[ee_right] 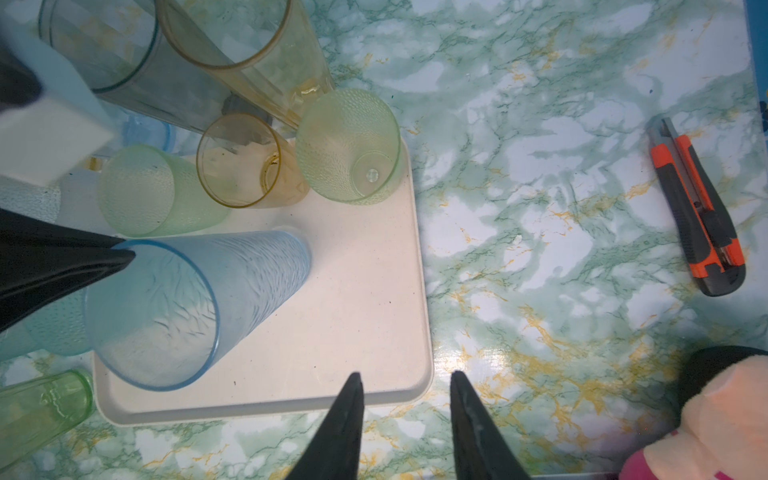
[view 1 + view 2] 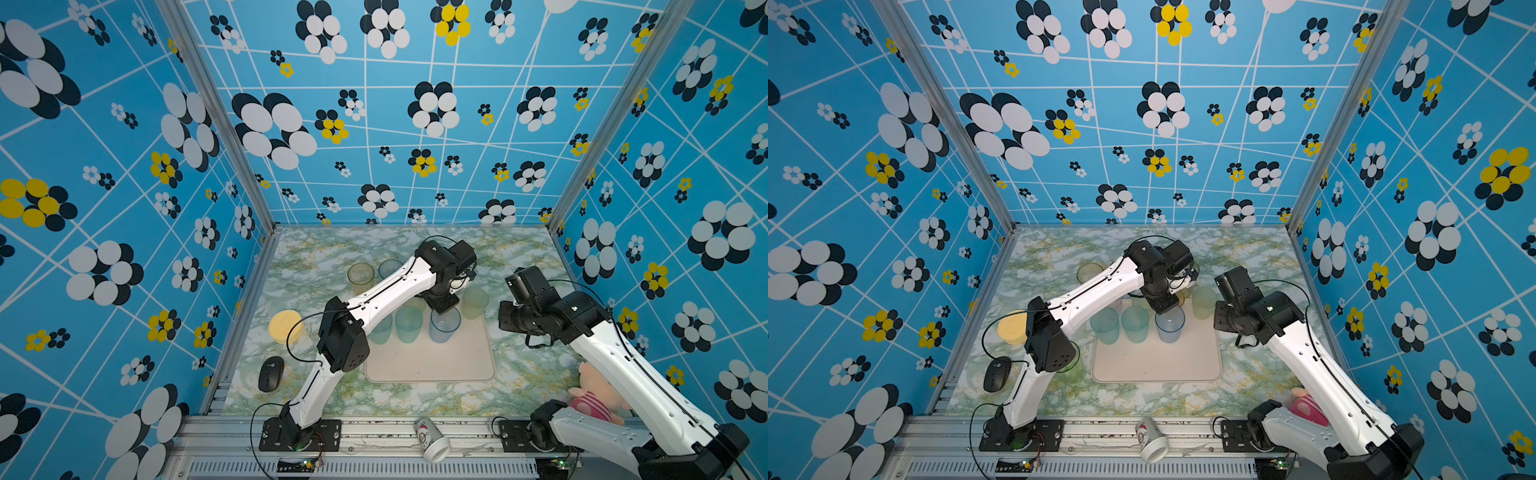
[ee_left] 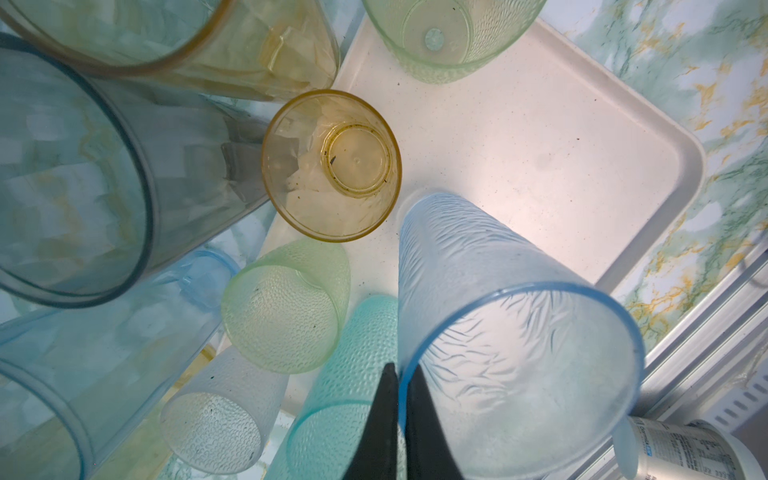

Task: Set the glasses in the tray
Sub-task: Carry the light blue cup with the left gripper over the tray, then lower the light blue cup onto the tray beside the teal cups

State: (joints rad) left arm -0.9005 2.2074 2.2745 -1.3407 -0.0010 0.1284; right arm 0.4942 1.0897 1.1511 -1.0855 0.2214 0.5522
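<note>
Pinching the blue glass (image 3: 519, 332) by its rim, left gripper (image 3: 402, 368) faces bare tray (image 3: 540, 166); right gripper (image 1: 405, 374) spread.

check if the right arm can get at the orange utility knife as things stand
Probably yes: the right pincer hangs open and empty, and only bare table lies between it and the utility knife.
</note>
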